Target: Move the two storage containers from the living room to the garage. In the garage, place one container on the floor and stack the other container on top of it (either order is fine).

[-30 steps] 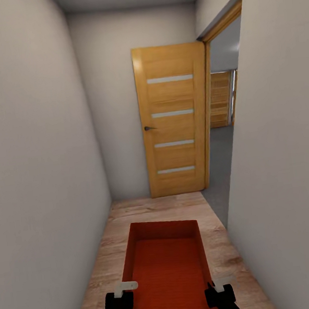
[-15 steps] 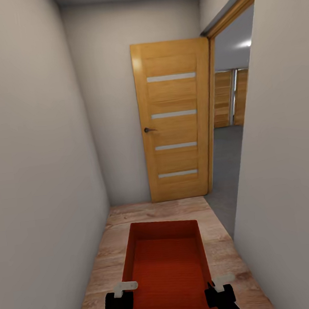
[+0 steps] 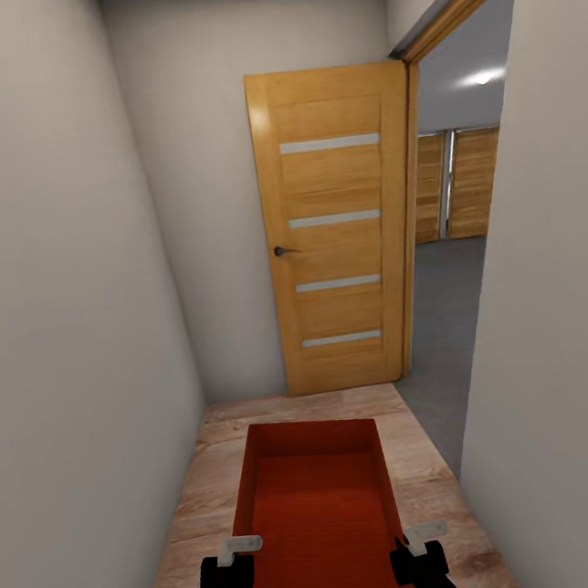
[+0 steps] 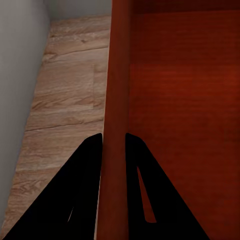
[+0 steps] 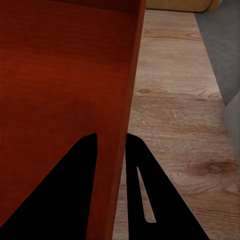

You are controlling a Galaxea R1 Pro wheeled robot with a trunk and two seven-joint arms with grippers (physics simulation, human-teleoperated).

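fingers [image 4: 95,165] astride storage container [image 3: 318,512] walls

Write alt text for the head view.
An orange-red open-top storage container is held over a light wood plank floor, the left gripper and right gripper each clamped on a side wall. Ahead stands an open orange-wood door with frosted strips; beside it, a doorway shows dark grey floor.
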